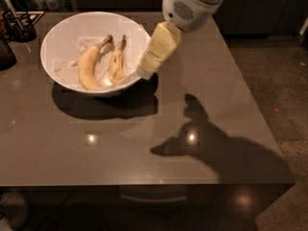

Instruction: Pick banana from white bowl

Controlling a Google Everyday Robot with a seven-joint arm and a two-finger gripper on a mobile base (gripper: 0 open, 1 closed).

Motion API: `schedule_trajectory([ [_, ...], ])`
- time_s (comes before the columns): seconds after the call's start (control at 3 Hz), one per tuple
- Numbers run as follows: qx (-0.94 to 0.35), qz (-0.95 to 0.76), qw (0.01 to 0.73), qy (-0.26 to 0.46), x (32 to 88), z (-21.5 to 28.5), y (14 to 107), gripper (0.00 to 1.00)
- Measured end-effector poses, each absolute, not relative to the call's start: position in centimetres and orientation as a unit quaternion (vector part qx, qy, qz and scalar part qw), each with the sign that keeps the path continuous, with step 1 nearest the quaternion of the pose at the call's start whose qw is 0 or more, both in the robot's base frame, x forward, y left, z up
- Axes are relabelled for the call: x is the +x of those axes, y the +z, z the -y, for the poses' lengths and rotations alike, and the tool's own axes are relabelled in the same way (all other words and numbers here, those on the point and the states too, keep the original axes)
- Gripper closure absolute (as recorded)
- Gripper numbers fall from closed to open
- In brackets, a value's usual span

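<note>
Presently: white bowl [54,46] stands on desk [120,146], far-left part, lined with crumpled paper [62,69]. Banana [116,64], brown-patched, dark stem, lies inside bowl on paper, just right of cleaner yellow banana [88,67]; stems point to far side. Gripper [144,72] hangs at bowl's right rim, tilted down-left, near banana, apart from it. Gripper fully open. Arm shadow [211,146] on desk, right of centre.

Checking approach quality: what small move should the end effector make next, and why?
Probably ease inward over the white bowl toward the bruised banana: the end effector hangs at the bowl's rim, short of the banana, which lies beside a cleaner banana.
</note>
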State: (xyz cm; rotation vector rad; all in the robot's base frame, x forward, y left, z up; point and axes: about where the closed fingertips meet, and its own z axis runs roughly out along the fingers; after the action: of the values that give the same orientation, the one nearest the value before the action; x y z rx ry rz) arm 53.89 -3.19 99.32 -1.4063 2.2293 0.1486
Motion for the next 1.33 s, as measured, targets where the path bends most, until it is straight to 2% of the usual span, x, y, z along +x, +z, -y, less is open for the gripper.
schedule_trajectory([
  [1.0, -0.498, -0.825, 0.239, 0.119, 57.5, -0.6, 98.1, 0.0],
  [1.33, -0.495, -0.832, 0.225, 0.109, 59.0, -3.1, 97.4, 0.0],
])
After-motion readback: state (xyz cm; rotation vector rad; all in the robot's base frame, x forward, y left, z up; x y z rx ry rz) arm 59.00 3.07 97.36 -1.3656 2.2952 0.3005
